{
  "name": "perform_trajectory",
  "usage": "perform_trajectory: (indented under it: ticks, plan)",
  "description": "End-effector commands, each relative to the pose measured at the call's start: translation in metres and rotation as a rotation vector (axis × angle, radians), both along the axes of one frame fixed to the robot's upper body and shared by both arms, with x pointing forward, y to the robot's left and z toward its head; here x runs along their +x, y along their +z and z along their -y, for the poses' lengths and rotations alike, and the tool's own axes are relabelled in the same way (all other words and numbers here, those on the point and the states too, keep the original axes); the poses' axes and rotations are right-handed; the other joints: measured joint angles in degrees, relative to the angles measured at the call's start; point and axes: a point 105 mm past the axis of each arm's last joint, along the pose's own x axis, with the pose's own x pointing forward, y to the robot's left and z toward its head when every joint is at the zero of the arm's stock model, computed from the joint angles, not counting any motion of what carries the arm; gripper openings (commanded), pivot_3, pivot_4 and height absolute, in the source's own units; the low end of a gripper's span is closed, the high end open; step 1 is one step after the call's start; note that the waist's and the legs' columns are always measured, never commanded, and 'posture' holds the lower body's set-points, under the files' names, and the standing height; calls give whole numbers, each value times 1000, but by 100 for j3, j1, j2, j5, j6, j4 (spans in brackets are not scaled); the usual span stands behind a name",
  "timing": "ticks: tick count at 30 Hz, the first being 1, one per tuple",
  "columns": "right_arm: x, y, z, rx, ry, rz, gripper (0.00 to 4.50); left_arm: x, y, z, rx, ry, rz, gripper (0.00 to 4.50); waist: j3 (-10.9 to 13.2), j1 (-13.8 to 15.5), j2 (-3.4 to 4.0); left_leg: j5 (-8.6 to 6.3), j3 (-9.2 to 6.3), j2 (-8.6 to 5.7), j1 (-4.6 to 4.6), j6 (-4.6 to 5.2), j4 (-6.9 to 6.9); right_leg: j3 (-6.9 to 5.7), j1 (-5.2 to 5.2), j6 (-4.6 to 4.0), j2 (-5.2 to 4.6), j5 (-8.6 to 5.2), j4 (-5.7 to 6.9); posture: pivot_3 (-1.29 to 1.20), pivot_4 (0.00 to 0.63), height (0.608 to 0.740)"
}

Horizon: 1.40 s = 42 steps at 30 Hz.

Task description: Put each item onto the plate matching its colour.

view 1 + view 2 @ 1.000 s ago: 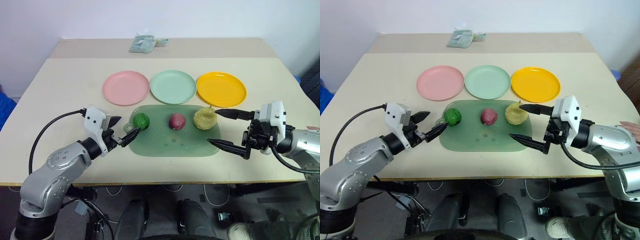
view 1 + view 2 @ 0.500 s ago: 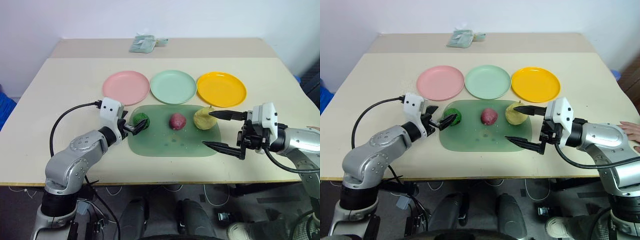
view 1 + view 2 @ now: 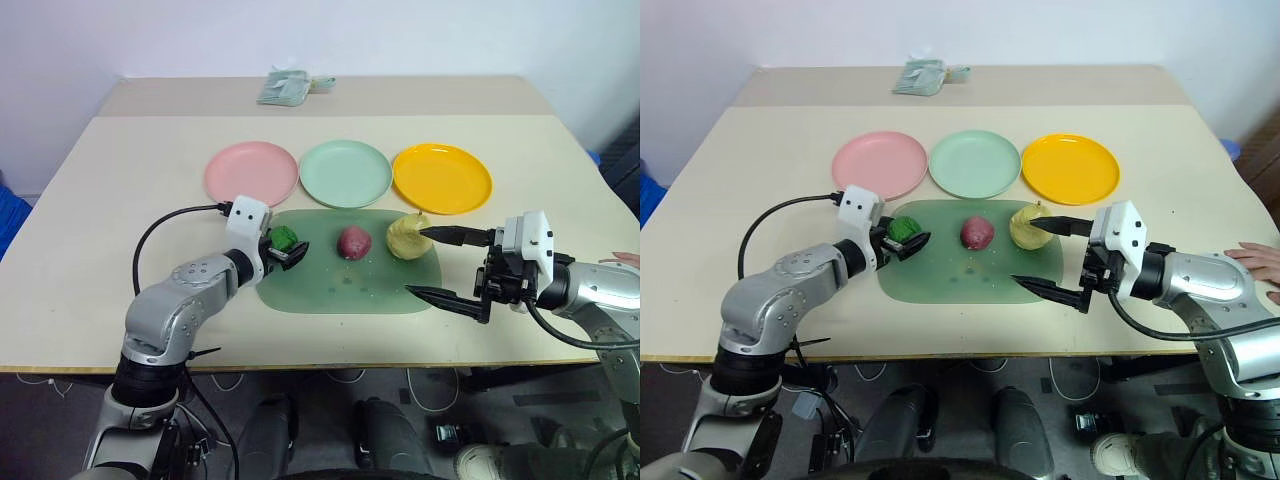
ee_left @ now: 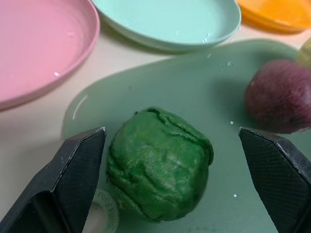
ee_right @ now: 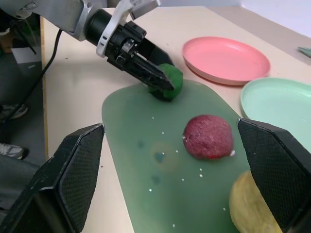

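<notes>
A: Where's everything rn?

B: All 3 items sit on the green cutting board, none plated yet. Green ball is at the board's handle end, maroon oval mid-board, yellow lump at the other end. Pink plate, mint plate and yellow plate are lined up just beyond the board on the surface.

A: Fingers?

B: Left gripper has its fingers spread wide, one either side of the green ball, not touching yet as far as I can tell. Right gripper is spread wide too, holding nothing; its upper finger tip is right by the yellow lump, can't tell if it touches.

A: How will the ball handle?

B: Judging by looks: light toy food, wrinkled bumpy skin, prob. somewhat squashy, so grip should bite ok. It's roundish, so it could roll or squirt out if pinched off-centre. I'd take it across the widest middle, fingers level w/ its centre. Board looks smooth w/ small wet-looking specks, so the ball may slide if nudged before closing.

A: Others?

B: Maroon oval has a finer texture; grab it across the short axis. Yellow lump is the biggest and pear-ish; take the fat lower part, not the narrow top.

A: Any writing?

B: Only tiny embossed text on the round ring by the board's handle loop, only partly readable. No brands legible elsewhere.
</notes>
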Motion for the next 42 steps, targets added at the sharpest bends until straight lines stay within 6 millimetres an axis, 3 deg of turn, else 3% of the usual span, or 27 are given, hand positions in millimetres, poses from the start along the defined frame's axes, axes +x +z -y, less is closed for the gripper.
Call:
perform_trajectory:
  ticks: [1,4,8,16,19,22,27,35,39,42]
  plan:
    - [-4,12,0,-6,-4,73,4492,2,4,3,7,-8,14,4245,0,1,0,0,0,0,0,0,0,0,0,0,-1,0,0,0,150,740]
    - [-4,12,1,-5,-13,76,4500,5,4,1,23,4,20,3286,0,1,0,0,0,0,0,0,1,0,0,0,0,0,0,0,150,740]
    - [-4,12,1,-4,-19,78,4500,8,9,-2,27,23,43,3286,0,7,0,0,0,0,0,0,2,0,1,0,-1,0,0,0,150,740]
    - [-2,13,0,5,-44,96,4500,31,49,1,-6,34,159,3286,0,6,-1,0,0,-1,-1,0,3,0,1,0,1,0,0,0,150,740]
    - [1,15,1,16,-66,107,4500,50,61,1,-16,59,187,3286,1,12,-1,0,0,-1,-1,0,3,0,0,1,2,1,0,0,150,740]
    - [12,18,3,25,-116,139,4500,87,69,10,-4,96,218,3286,2,13,-3,0,-2,-3,-2,0,10,-6,3,7,7,4,1,0,150,740]
    - [34,25,9,41,-223,224,4500,132,67,35,6,119,238,3286,4,26,-7,-7,2,-8,-13,12,30,-7,4,26,9,14,-3,0,150,740]
    - [44,27,12,35,-249,249,4500,141,49,65,27,76,214,3286,5,-5,-9,-15,15,-12,-46,26,39,-4,-35,36,3,16,2,0,150,740]
    - [42,31,9,35,-252,259,4500,139,50,74,7,55,213,4457,5,-2,-9,-15,13,-10,-58,26,55,-5,-42,42,5,20,11,0,150,740]
    - [39,33,7,36,-255,260,4500,139,58,77,-43,33,236,4457,5,0,-9,-15,12,-11,-65,26,64,-4,-42,50,4,25,10,0,150,740]
